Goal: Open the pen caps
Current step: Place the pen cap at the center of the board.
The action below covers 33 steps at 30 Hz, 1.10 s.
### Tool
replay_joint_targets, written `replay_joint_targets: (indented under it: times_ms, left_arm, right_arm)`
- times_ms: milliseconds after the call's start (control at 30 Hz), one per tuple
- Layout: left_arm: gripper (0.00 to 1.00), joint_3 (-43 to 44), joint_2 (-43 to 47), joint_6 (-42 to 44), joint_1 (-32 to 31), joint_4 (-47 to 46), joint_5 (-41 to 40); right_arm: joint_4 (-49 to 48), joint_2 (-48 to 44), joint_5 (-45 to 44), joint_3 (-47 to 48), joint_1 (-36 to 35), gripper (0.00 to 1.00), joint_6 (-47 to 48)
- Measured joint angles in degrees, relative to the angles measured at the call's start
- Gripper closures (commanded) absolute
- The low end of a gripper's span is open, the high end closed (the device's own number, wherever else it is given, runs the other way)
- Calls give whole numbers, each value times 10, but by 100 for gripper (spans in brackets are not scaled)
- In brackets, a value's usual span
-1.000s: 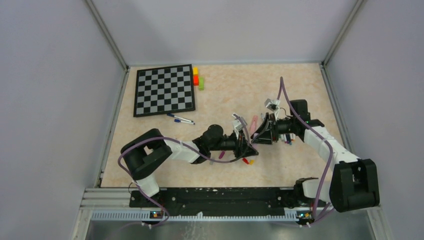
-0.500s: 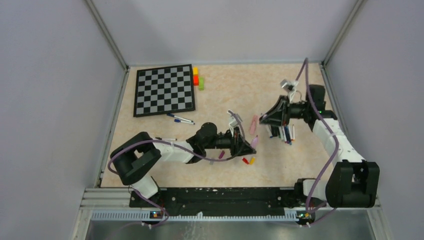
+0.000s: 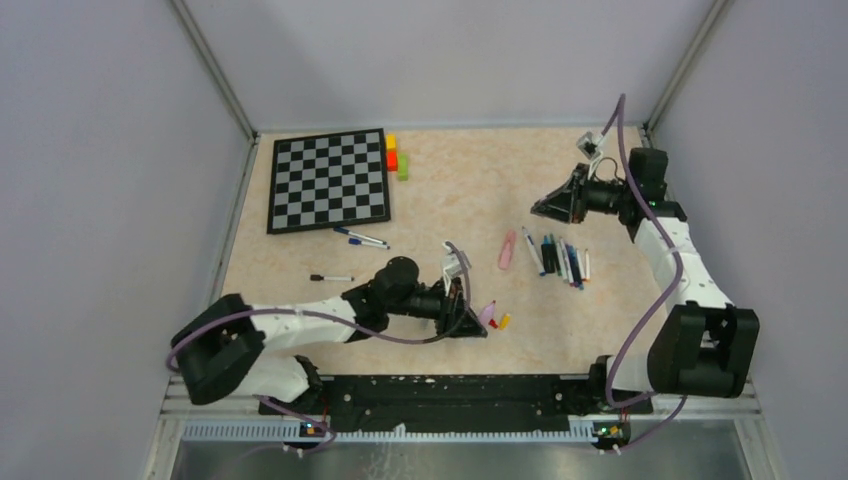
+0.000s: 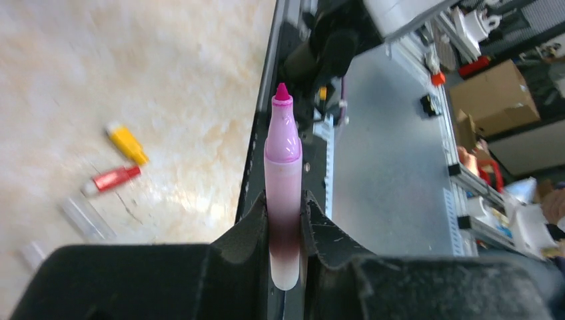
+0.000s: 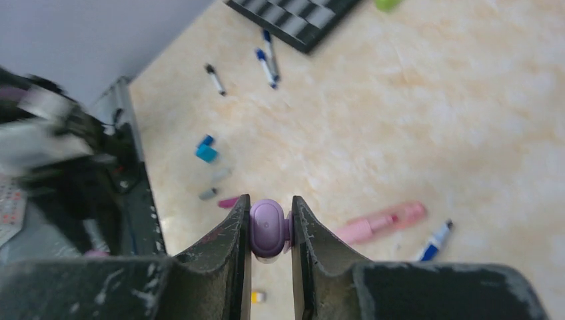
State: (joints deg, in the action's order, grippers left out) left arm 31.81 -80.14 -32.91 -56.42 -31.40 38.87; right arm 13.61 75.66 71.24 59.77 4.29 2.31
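**Q:** What does the left side have?

**A:** My left hand [image 4: 284,208] is clamped tight on the lilac marker [image 4: 282,153]. I grip it low on the barrel, so the bare magenta tip sticks out past the fingers. It hangs low over the near side of the bench [image 3: 460,180].

**Q:** And its cap?

**A:** The lilac cap [image 5: 268,228] is pinched between the fingers of my right hand [image 5: 268,215], closed end toward the wrist camera. From above, that hand hangs near the far right corner, well apart from the left one. The cap is clear of the tip, so I judge this pen opened.

**Q:** Why hold both parts in the air?

**A:** Each hand has one half, and neither is set down yet. A red cap [image 4: 114,179] and a yellow cap [image 4: 128,144] lie loose just beside my left hand. The row of pens [image 3: 560,258] lies below my right, with the pink highlighter [image 3: 508,249] beside it. I'd guess each part goes to its own group.

**Q:** Anything left to open?

**A:** Two blue-ended pens [image 3: 360,238] lie by the chessboard [image 3: 328,180]. I cannot tell from here whether they are capped.
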Motion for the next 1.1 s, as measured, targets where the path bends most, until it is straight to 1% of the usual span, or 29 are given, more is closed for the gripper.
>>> replay_joint_targets:
  times_ms: [67,133,233,433,633,767,900,1100]
  left_arm:
    - [100,-8,57,16,0,2,-30]
    - [100,-18,112,29,0,2,-69]
    - [100,-45,166,38,1,-6,-120]
    - [100,-101,194,41,2,-3,-188]
    - [100,-133,216,34,2,-11,-219]
    - [100,-140,221,29,2,-18,-234]
    - [100,-146,227,28,3,-20,-248]
    - [100,-165,274,28,5,-15,-282]
  right_arm:
    - [52,11,-52,-12,0,100,54]
    - [93,21,-97,-44,1,100,99]
    - [143,43,-146,-84,0,100,134]
    - [151,71,-209,-99,-21,99,142]
    - [150,104,-245,-99,-38,95,146]
    - [151,108,-248,-100,-44,94,157]
    - [156,111,-244,-103,-87,92,175]
    - [165,149,-250,-103,-199,89,200]
